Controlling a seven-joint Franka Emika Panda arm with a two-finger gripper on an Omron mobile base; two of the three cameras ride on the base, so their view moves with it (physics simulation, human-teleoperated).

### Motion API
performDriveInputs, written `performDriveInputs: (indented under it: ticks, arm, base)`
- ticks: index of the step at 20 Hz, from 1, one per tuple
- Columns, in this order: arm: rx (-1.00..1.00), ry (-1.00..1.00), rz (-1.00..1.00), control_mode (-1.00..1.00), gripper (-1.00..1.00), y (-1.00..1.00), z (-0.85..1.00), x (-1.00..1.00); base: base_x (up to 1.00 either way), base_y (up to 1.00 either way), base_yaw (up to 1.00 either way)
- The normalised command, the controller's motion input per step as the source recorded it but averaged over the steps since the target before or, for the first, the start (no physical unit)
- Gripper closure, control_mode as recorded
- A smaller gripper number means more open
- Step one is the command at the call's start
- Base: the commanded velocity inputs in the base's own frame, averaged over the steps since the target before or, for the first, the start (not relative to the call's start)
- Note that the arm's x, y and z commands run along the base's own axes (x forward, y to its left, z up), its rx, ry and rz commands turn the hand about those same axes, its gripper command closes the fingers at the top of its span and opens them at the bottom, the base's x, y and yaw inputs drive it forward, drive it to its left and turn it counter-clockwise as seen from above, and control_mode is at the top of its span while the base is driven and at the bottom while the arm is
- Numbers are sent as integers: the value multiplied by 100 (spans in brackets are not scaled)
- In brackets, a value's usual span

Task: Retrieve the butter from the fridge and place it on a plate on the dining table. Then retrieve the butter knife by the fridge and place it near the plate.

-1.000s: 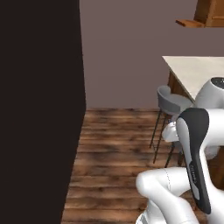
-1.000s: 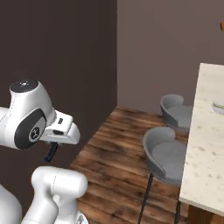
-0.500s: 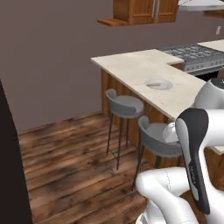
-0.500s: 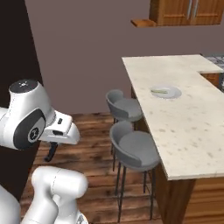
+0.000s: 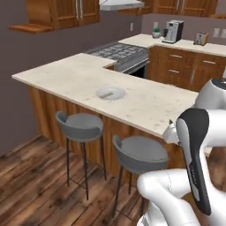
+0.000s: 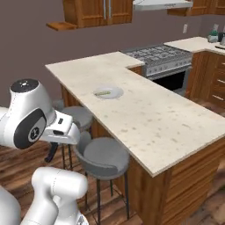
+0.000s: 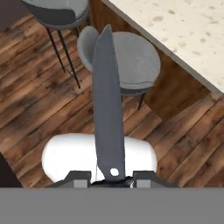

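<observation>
Stools: two grey stools (image 5: 82,126) are standing at the left, tucked along the near edge of the surface (image 5: 145,103).
Plate: the plate (image 5: 111,92) is sitting on the surface, left of centre in the left base view and well in from the edge.
Butter: the butter (image 5: 106,94) is lying on the plate, its long axis running roughly across that view.
Knife: the butter knife (image 7: 106,105) is being carried in the pincer (image 7: 111,178), its blade reaching straight out ahead of the hand over a stool seat and the wooden floor.
Pincer: it is pressing its jaws together on the knife's handle end, where a small round hole is showing.
Key relation: the plate is lying ahead of the pincer, up on the surface, while the hand is hanging higher than the surface, out past its edge on the stool side; in the right base view the pincer (image 6: 52,151) is sitting low at the left and the plate (image 6: 108,92) higher to its right.
Coming move: judging from this, the knife is needing to be carried over the edge and laid just beside the plate.
</observation>
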Motion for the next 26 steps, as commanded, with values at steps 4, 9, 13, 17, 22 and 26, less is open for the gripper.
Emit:
performDriveInputs:
  ticks: [4,9,13,17,22,26]
  arm:
    - [0,0,0,100,100,0,0,0]
    - [0,0,0,100,100,0,0,0]
    - [0,0,0,100,100,0,0,0]
    - [0,0,0,100,100,0,0,0]
    - [0,0,0,100,100,0,0,0]
    - [0,0,0,100,100,0,0,0]
  base:
    - [0,46,-76]
    - [0,52,-72]
    - [-18,65,-64]
    - [-54,44,-68]
    - [-25,78,-57]
    - [-34,96,-43]
